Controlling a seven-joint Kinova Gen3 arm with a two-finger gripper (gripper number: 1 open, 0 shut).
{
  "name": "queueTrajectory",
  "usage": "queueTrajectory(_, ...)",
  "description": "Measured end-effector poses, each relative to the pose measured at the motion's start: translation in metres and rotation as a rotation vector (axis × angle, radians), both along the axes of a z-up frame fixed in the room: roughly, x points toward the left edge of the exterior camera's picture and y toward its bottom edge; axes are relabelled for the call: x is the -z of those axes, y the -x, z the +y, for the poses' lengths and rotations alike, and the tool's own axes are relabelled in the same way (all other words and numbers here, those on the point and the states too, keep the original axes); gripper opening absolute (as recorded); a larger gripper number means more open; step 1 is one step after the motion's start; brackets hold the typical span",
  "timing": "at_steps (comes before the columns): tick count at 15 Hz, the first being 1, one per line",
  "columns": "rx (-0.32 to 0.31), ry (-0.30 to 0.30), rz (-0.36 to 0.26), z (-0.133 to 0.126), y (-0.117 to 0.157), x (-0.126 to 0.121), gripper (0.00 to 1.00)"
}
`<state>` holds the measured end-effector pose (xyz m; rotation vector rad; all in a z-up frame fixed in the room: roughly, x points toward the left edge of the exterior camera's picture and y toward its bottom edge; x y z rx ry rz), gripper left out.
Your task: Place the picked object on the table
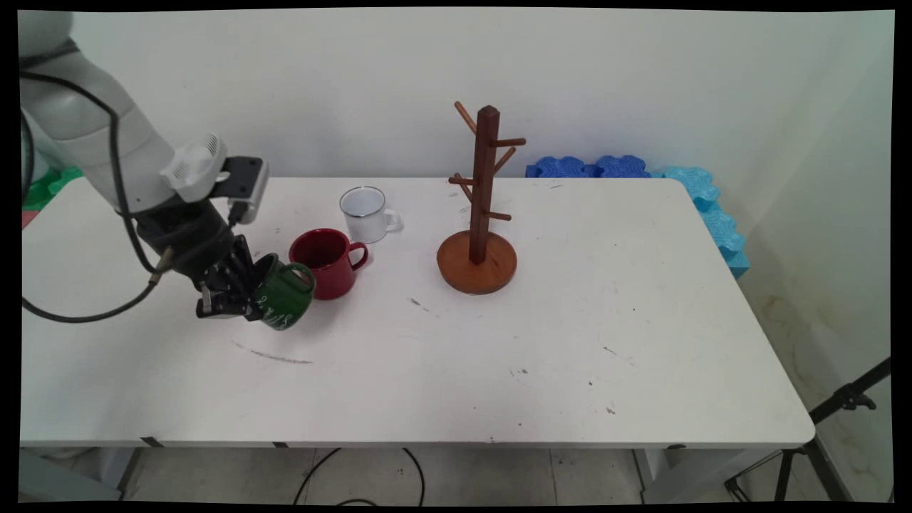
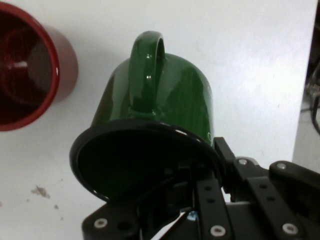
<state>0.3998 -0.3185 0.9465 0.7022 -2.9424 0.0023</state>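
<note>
And there's the claw (image 1: pixel 231 296) at the left of the frame, low over the white desk (image 1: pixel 499 356), clamped on the rim of a green mug (image 1: pixel 285 292). One finger sits inside the mouth, the other outside the wall, and the hand view shows it plainly: the mug's dark opening (image 2: pixel 140 160) faces the camera with the black linkage gripping its lower edge. The mug is tipped over on its side, handle (image 2: pixel 147 65) toward the top of the hand view, white lettering showing on its flank in the main view. Whether it is resting on the desk or lifted just clear, I can't tell. Just to the right of it, close enough to look as if they touch, stands a red mug (image 1: pixel 328 263), upright, its handle pointing right. Behind that, a little up and to the right, stands a small white enamel mug (image 1: pixel 365 212), also upright. Near mid-frame stands a wooden mug tree (image 1: pixel 481 206) on a round base, every peg bare, well apart from the mugs. Blue foam pieces (image 1: pixel 641 171) lie along the desk's far right edge.
</note>
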Motion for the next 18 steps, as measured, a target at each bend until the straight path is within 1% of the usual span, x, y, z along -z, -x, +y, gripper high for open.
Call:
queueTrajectory(3,0.008,-0.016,-0.064,-0.003,0.011,0.012,0.0)
queueTrajectory(6,0.013,-0.024,-0.108,-0.006,0.025,0.027,0.0)
queueTrajectory(15,0.016,-0.019,-0.19,-0.015,0.064,0.058,0.0)
queueTrajectory(18,0.013,-0.015,-0.206,-0.018,0.075,0.065,0.0)
